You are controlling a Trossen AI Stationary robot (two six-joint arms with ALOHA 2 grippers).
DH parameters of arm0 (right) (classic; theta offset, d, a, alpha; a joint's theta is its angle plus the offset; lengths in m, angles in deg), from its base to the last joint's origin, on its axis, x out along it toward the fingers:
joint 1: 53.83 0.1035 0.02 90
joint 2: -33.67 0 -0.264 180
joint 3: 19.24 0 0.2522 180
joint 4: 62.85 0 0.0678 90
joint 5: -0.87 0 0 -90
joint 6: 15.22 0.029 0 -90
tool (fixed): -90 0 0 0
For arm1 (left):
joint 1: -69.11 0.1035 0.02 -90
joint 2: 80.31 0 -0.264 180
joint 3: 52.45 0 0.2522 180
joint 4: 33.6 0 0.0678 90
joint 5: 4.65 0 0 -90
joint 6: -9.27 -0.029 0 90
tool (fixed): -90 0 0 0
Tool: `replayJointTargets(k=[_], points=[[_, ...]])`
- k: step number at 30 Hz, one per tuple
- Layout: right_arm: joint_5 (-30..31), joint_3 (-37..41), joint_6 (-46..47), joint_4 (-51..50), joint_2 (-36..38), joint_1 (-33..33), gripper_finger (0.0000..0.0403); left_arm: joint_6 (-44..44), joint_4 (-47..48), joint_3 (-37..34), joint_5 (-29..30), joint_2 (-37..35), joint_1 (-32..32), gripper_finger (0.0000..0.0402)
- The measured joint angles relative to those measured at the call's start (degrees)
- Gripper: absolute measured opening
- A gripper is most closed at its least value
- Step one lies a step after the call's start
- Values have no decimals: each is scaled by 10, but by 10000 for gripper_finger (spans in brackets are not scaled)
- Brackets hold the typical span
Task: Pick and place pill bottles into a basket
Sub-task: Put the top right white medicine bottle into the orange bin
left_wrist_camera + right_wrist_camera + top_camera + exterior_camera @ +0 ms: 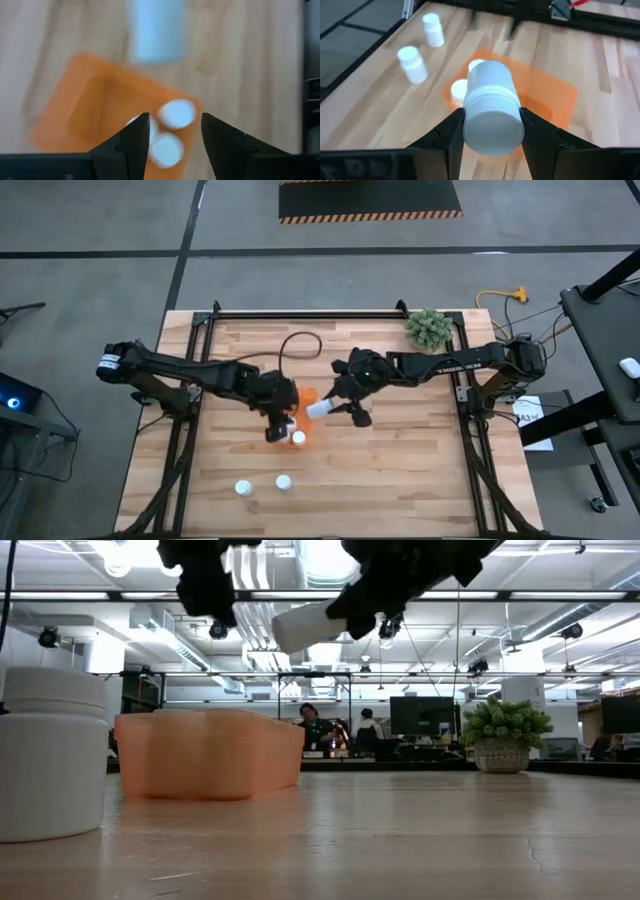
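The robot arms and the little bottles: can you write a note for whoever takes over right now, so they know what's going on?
Right gripper: shut on a pill bottle, held on its side in the air above the basket.
Left gripper: empty, jaws apart, hovering over the basket's near end.
Basket: orange, mid-table, with three white-capped bottles showing in the left wrist view.
Loose bottles: two stand upright on the table near the front edge, left of centre.
Done: some bottles are in the basket.
Left: lower and release the held bottle, then fetch the two loose ones.
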Motion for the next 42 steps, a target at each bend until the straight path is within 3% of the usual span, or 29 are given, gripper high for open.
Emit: replayJointTargets(k=[5,12,17,22,33,42], points=[[6,4,0,-25,0,5,147,32,69,-1,32,-22,0,159],[7,-5,-4,-27,-1,6,147,39,40,-1,106,-58,-12,160],[10,-43,-14,-94,-1,5,147,23,17,-9,180,-89,-28,160],[56,-89,-37,-170,-1,5,147,8,-54,-53,249,-128,-33,161],[84,-122,-56,-215,-1,4,147,-32,-203,-174,256,-192,-34,161],[84,-122,-55,-214,-1,2,147,-38,-234,-205,256,-242,-34,161]])
